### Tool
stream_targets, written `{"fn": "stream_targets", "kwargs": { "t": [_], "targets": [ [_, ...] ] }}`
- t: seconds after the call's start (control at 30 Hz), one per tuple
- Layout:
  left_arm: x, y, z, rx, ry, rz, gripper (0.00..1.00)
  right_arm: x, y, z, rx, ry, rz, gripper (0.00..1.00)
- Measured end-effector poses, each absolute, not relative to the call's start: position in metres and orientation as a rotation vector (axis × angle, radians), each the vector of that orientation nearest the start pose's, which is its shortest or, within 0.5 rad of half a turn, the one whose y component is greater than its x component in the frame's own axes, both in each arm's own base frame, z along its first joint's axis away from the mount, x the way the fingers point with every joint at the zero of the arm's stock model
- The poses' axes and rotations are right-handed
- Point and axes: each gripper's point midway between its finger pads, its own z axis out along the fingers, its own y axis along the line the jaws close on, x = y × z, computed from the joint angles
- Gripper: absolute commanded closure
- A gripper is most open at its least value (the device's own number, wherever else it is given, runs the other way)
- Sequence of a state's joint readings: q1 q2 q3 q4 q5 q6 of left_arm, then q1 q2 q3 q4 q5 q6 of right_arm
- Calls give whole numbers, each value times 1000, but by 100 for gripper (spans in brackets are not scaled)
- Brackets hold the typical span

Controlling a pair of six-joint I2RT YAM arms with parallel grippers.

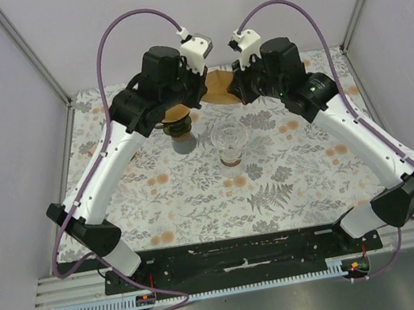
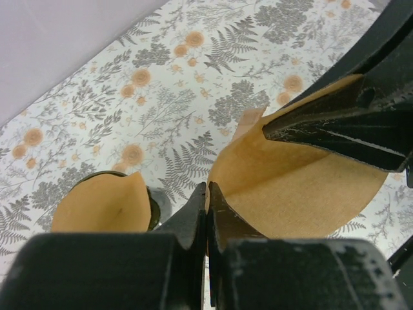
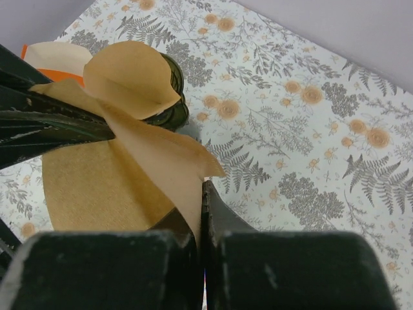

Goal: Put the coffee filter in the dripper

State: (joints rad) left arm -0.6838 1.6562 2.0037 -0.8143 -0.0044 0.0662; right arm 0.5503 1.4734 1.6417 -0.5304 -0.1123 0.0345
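A brown paper coffee filter (image 1: 217,87) hangs between both grippers at the back centre, above the table. My left gripper (image 1: 201,93) is shut on its left edge; in the left wrist view the closed tips (image 2: 208,194) pinch the filter (image 2: 303,194). My right gripper (image 1: 238,85) is shut on its right edge; in the right wrist view the tips (image 3: 202,190) pinch the filter (image 3: 97,184). The clear glass dripper (image 1: 230,141) stands upright at the table's centre, in front of the filter and below it, with nothing in it.
A dark green holder (image 1: 181,134) with more brown filters (image 2: 103,203) stands left of the dripper, under the left arm; it also shows in the right wrist view (image 3: 169,97). The floral tablecloth (image 1: 292,180) covers the table. Grey walls close the back and sides.
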Motion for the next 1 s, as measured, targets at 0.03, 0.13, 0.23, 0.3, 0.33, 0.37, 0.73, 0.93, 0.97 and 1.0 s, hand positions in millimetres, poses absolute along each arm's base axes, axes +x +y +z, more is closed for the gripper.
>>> {"fn": "stream_targets", "kwargs": {
  "t": [0.03,0.13,0.23,0.3,0.33,0.37,0.73,0.93,0.97,1.0],
  "targets": [
    [354,-288,367,760,1915,-391,98,365,246,348,-567,1882,501,100],
    [349,-295,365,787,1913,-421,98,359,239,343,-570,1895,530,100],
    [345,-298,355,812,1932,-443,98,350,242,336,-603,1914,577,100],
    [343,-299,344,831,1959,-451,98,344,245,326,-618,1943,603,100],
    [341,-299,338,843,1975,-458,98,341,245,319,-628,1966,615,100],
    [339,-300,332,854,1991,-463,98,338,245,314,-633,1984,621,98],
    [327,-300,284,906,2144,-515,98,320,244,273,-667,2123,668,66],
    [320,-301,270,921,2182,-539,98,319,246,270,-685,2129,683,57],
    [319,-301,268,918,2192,-543,98,319,247,270,-690,2125,685,55],
    [318,-301,266,916,2200,-548,98,319,246,271,-694,2122,684,55]
  ]
}}
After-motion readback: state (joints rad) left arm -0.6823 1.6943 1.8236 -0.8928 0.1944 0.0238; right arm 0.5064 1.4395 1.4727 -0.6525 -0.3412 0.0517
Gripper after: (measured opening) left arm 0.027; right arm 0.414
